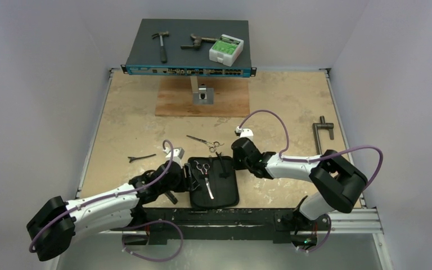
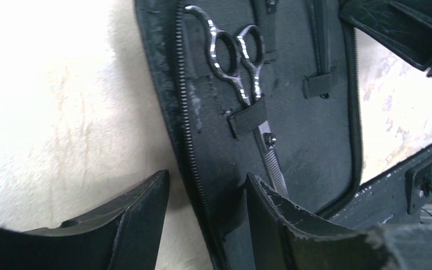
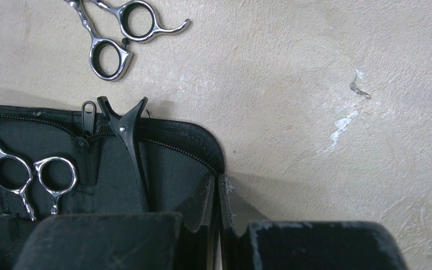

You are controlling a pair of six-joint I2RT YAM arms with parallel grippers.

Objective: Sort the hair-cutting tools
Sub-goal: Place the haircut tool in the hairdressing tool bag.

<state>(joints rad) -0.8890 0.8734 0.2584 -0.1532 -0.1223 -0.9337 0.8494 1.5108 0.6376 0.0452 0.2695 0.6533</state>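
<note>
Centrally, a black case (image 1: 228,194) holds scissors (image 1: 206,175); left jaws spread over its edge, right jaws pressed together.

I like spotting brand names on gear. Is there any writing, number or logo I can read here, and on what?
No text here is readable.
Green and white box: a printed label, too small to read.
Flat blue-fronted unit under it: markings by the sockets, too small to read.
Scissors in the black case: no brand or number shows.
</note>
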